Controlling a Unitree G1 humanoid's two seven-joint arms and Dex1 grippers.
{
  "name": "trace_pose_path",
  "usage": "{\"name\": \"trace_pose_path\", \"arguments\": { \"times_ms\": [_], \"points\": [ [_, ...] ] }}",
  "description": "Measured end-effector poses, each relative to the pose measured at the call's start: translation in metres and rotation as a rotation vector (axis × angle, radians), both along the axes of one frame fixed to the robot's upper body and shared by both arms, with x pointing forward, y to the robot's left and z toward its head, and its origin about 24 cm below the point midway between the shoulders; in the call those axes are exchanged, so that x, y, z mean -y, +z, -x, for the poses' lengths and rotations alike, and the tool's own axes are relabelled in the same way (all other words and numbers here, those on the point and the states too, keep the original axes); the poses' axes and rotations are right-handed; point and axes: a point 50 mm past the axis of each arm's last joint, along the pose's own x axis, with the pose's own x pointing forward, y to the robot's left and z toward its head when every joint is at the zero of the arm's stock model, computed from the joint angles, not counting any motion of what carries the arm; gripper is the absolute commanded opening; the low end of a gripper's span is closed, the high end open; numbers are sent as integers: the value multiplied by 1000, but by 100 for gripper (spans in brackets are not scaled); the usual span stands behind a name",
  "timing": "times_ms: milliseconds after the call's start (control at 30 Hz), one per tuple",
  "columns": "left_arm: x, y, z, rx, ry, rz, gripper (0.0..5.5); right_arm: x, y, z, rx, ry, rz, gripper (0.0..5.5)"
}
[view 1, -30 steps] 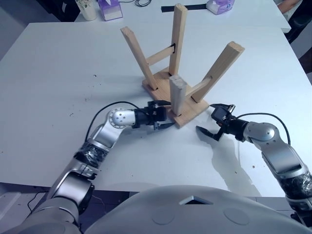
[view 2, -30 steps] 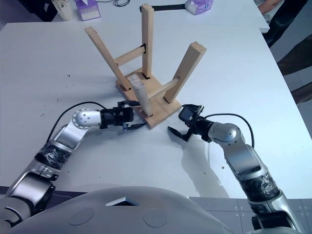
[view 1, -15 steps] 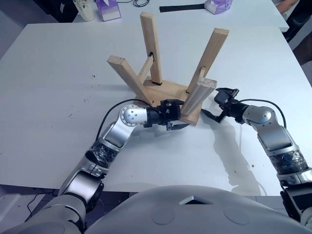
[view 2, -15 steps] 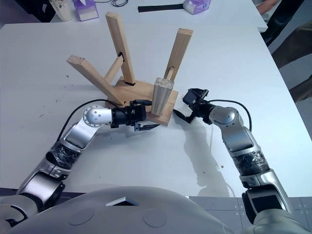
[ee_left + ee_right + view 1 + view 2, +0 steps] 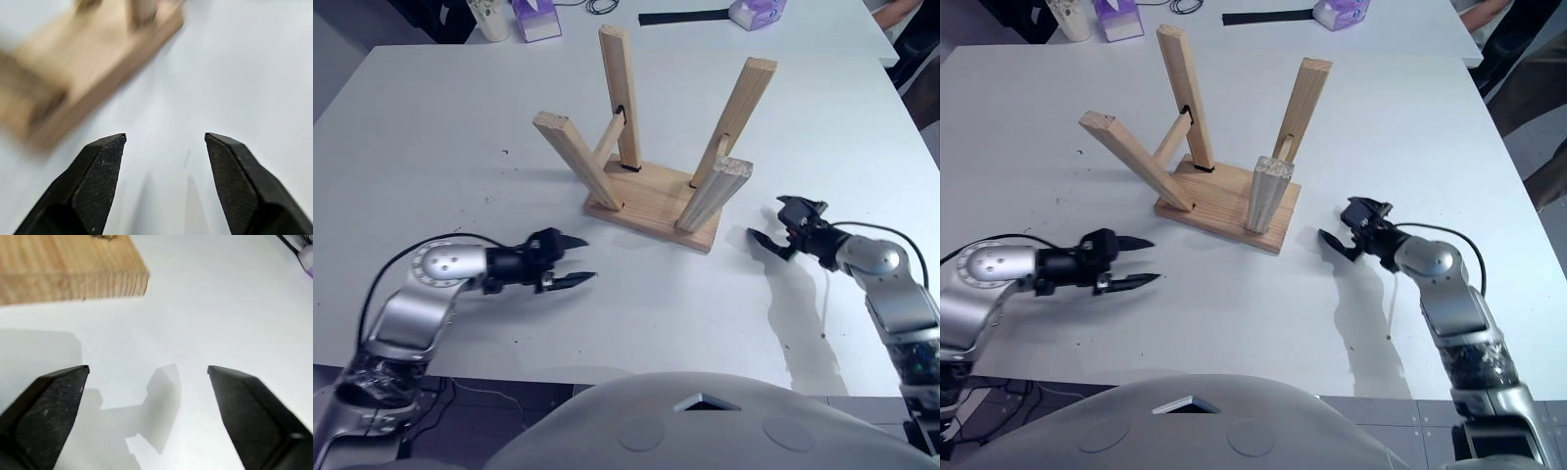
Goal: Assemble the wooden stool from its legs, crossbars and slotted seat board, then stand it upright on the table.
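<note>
At centre of white table (image 5: 440, 127), pale wooden stool (image 5: 656, 196) was seen assembled but upside down. Left gripper (image 5: 587, 259) and right gripper (image 5: 770, 219) were held open, empty, clear of it. Uprighting was judged outstanding.

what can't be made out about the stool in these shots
Seat board underside against the table: hidden by the board itself, eye views.
Crossbar: partly behind the legs, eye views; joint fit too small to judge.
Left wrist view: stool blurred, legs cut by the frame edge.
Right wrist view: seat board runs off the frame edge past one corner.
</note>
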Motion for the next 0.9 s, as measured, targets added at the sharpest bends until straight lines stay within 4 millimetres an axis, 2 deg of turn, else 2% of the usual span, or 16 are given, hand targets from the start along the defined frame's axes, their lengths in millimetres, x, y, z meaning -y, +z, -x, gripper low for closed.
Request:
{"name": "trace_pose_path", "arguments": {
  "times_ms": [33,133,267,367,467,633,700,800,900],
  "points": [
    [-11,-2,-5,19,62,-21,302,0,0,6,-9,-6,-6,443],
    [-46,-9,-39,169,320,-97,302,-9,1,18,-36,6,-34,443],
    [-53,-20,-67,336,425,-143,302,-29,-1,13,-49,76,-71,443],
    [-49,-37,-73,369,384,-180,302,-31,-3,3,-44,103,-64,443],
    [-39,-40,-78,406,313,-173,302,-33,-3,-5,-35,118,-61,443],
    [12,-49,-91,445,187,-52,302,-44,-5,-8,-25,141,-80,443],
    [22,-51,-93,438,202,-16,302,-44,-5,-7,-25,148,-74,443],
    [23,-52,-84,426,192,2,302,-43,-3,-6,-20,155,-50,443],
    [19,-50,-64,403,132,-3,302,-41,-1,-5,-26,154,-32,443]
  ]
}}
